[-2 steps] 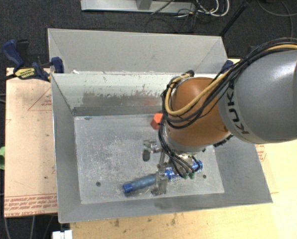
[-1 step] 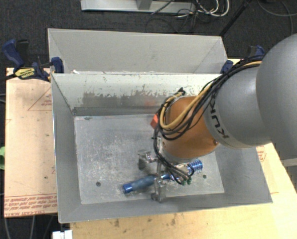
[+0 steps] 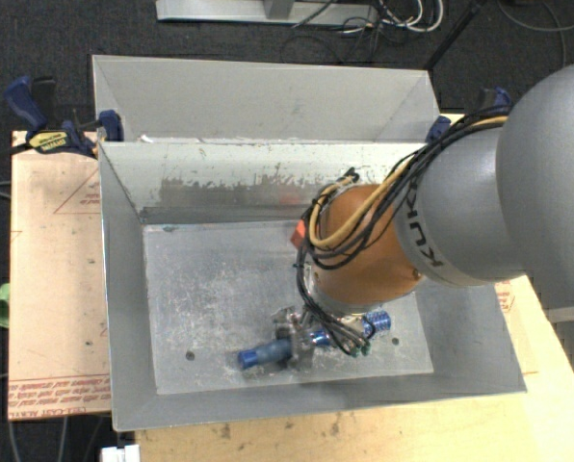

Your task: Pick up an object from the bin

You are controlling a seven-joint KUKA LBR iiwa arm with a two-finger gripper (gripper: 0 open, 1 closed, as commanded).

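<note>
The gripper [image 3: 301, 340] is hanging low over the floor of the grey metal bin [image 3: 205, 277], close to its front wall, with the arm's orange wrist cover and looping cables sitting directly above it. A small blue cylindrical object [image 3: 261, 357] is lying just beside the gripper, on the side away from the arm. A second small blue piece [image 3: 379, 322] is lying near the cables on the arm's side. Whether the gripper is released or clenched, I cannot tell.
</note>
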